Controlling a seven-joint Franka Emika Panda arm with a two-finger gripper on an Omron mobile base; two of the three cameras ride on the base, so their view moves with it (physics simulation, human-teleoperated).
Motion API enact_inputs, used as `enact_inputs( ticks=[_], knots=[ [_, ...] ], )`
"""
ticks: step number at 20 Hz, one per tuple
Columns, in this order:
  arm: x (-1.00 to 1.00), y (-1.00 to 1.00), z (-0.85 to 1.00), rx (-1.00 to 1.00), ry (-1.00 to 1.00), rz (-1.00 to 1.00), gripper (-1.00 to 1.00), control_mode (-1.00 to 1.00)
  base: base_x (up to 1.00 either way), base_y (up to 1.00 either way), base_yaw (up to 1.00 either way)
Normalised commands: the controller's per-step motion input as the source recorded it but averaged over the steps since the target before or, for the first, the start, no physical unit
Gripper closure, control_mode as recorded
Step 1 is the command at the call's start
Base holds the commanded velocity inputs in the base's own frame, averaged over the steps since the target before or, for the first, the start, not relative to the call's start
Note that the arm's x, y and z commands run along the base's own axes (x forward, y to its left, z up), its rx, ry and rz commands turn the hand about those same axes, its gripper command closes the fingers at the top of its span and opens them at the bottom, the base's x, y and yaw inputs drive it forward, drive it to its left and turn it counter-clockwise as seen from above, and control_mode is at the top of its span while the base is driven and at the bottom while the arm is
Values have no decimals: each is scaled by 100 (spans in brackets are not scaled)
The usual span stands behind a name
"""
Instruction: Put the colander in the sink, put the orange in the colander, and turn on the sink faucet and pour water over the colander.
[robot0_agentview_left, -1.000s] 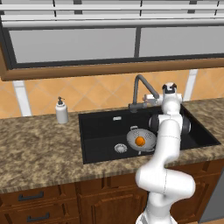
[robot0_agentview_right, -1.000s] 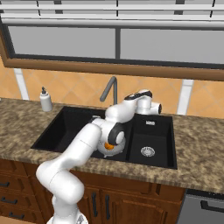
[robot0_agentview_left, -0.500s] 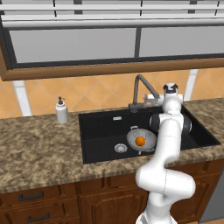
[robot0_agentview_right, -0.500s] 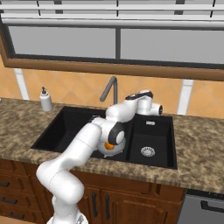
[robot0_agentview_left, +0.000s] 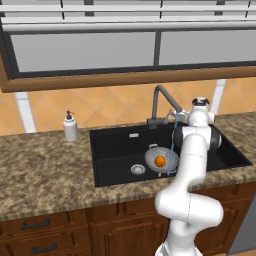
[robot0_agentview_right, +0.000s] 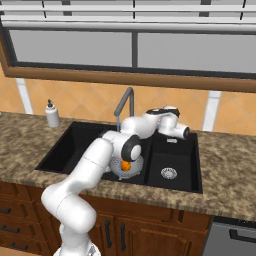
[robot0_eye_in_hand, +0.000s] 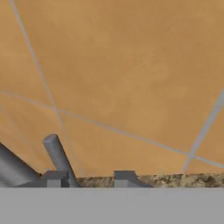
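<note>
The grey colander sits in the left basin of the black sink, near its divider, with the orange inside it. A thin pale stream of water falls from the spout of the dark sink faucet onto the colander's right side. In the right base view my arm covers part of the colander and the orange. My gripper faces the tiled wall behind the faucet. Its fingers stand a little apart with nothing between them, and the faucet's lever rises just by the left one.
A white soap dispenser stands on the granite counter left of the sink. The smaller right basin holds just its silver drain. An orange tiled backsplash and a window run behind the counter.
</note>
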Motion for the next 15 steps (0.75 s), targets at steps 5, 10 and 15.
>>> enact_inputs(
  ticks=[5,10,15],
  knots=[
    [-8,-73,-10,-3,0,-36,100,-100,0,0,0],
    [-58,-46,15,0,0,-31,100,-100,0,0,0],
    [-100,-22,42,2,2,-25,100,-100,0,0,0]
  ],
)
